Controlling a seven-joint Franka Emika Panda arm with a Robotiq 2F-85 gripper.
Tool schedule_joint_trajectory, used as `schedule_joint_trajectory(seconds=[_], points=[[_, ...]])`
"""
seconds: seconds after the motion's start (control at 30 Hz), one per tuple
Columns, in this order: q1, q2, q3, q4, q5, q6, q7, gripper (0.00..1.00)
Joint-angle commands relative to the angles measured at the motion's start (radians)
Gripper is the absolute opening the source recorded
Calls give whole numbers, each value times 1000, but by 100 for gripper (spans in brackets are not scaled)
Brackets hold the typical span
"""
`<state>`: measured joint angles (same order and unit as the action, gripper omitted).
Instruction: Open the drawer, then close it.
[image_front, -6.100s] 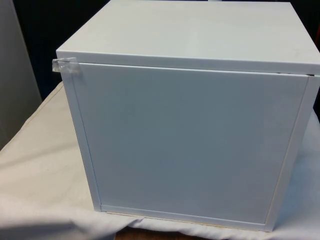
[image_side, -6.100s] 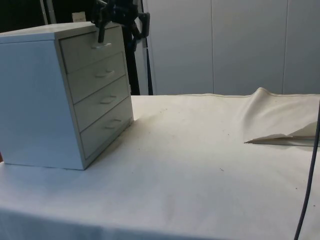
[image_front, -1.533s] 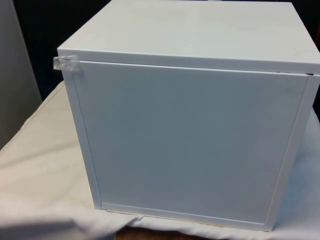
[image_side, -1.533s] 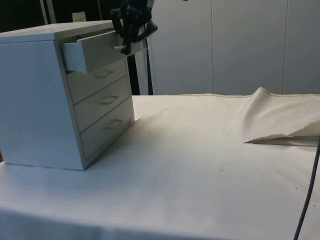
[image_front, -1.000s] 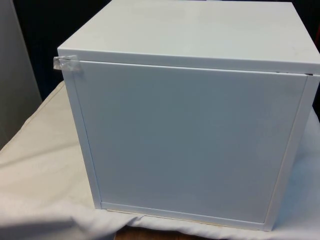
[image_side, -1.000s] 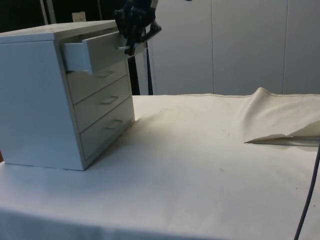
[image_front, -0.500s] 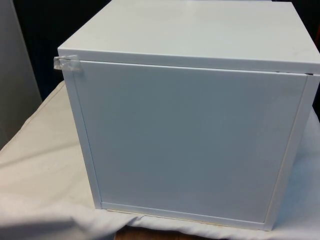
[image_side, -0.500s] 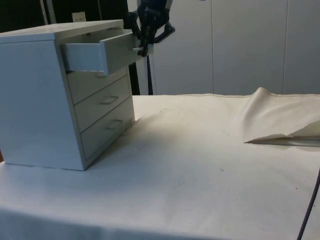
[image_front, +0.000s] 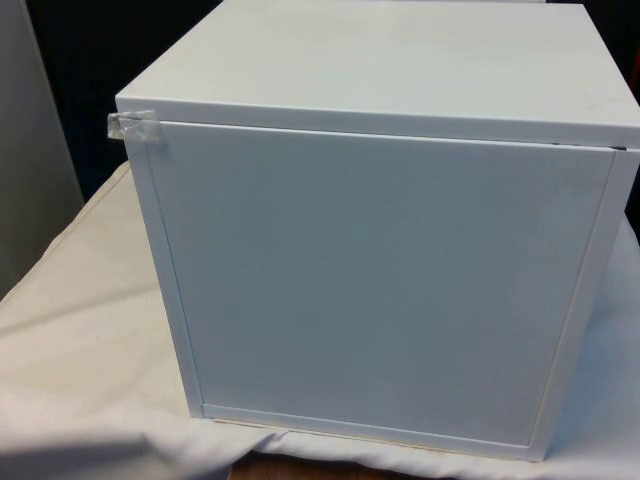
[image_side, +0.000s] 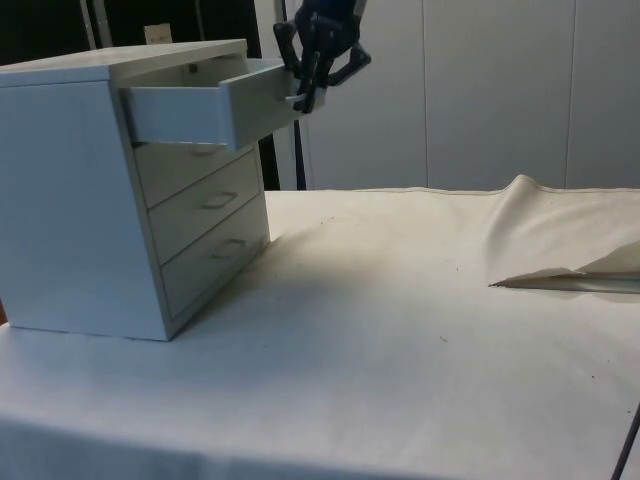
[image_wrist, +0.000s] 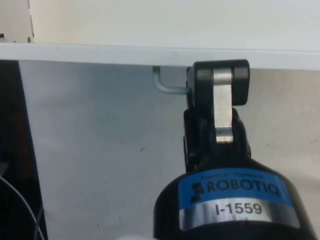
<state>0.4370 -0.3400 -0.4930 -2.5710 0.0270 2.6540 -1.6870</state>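
Note:
A white chest of drawers (image_side: 90, 190) stands on the table; in the front view its plain back panel (image_front: 380, 280) faces the camera. The top drawer (image_side: 215, 100) is pulled well out of the chest. My black gripper (image_side: 308, 78) is at the drawer's front, shut on the small metal handle (image_wrist: 167, 86). In the wrist view one finger (image_wrist: 220, 85) covers the handle's other end, just under the drawer's front edge (image_wrist: 100, 52). The three lower drawers (image_side: 205, 205) are closed.
The white cloth (image_side: 400, 330) covers the table beside the chest, with a raised fold (image_side: 560, 240) at the side view's right. A piece of clear tape (image_front: 132, 128) sticks to the chest's upper back corner.
The top drawer has slid further out of the chest, and my gripper has moved with its handle, away from the chest. The grip stays shut.

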Motion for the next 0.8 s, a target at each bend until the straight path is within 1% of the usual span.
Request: schedule_joint_trajectory(seconds=[0.0, 0.17, 0.2, 0.23, 0.37, 0.43, 0.47, 0.5, 0.57, 0.73, 0.77], points=[[-19, -28, 12, -27, -26, 2, 11, 0], [-23, -65, 12, -52, -29, -8, 10, 0], [-6, -47, 0, -36, -7, -5, 0, 0], [-24, -71, 11, -56, -30, -9, 10, 0], [-28, -101, 11, -78, -34, -15, 11, 0], [-28, -110, 14, -85, -36, -16, 14, 0], [-14, -103, 0, -79, -18, -12, 2, 0], [-28, -114, 15, -88, -37, -17, 16, 0], [-28, -122, 21, -92, -45, -22, 26, 0], [-25, -145, 43, -99, -94, -50, 84, 0], [-14, -141, 25, -95, -84, -45, 79, 0]])
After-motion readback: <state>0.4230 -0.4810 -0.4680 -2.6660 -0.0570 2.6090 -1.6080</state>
